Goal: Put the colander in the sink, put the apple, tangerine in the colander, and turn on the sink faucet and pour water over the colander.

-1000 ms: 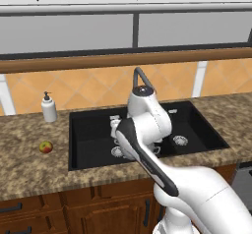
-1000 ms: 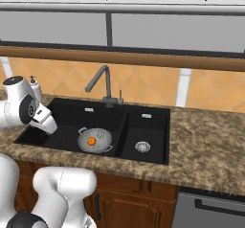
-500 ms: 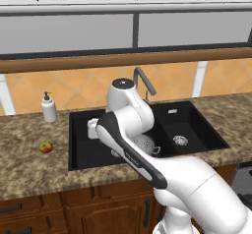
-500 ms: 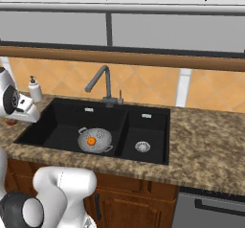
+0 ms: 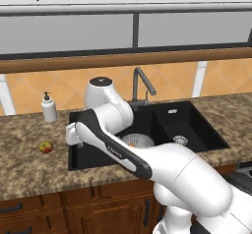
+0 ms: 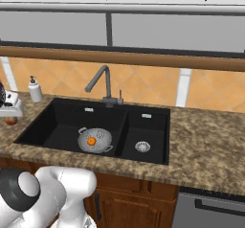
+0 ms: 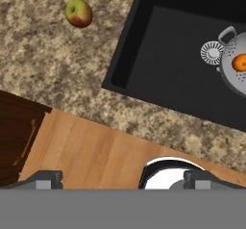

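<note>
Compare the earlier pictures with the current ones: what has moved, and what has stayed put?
The arm swung left from over the sink toward the counter; the open gripper now nears the apple. Nothing was grasped or released. Colander, tangerine and apple stayed put.

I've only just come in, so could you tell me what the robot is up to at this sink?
The colander sits in the large bowl of the sink with the tangerine inside it. The apple lies on the counter left of the sink. The arm has swung left, its open, empty pincer above the sink's left edge near the apple. No water runs from the faucet.
</note>
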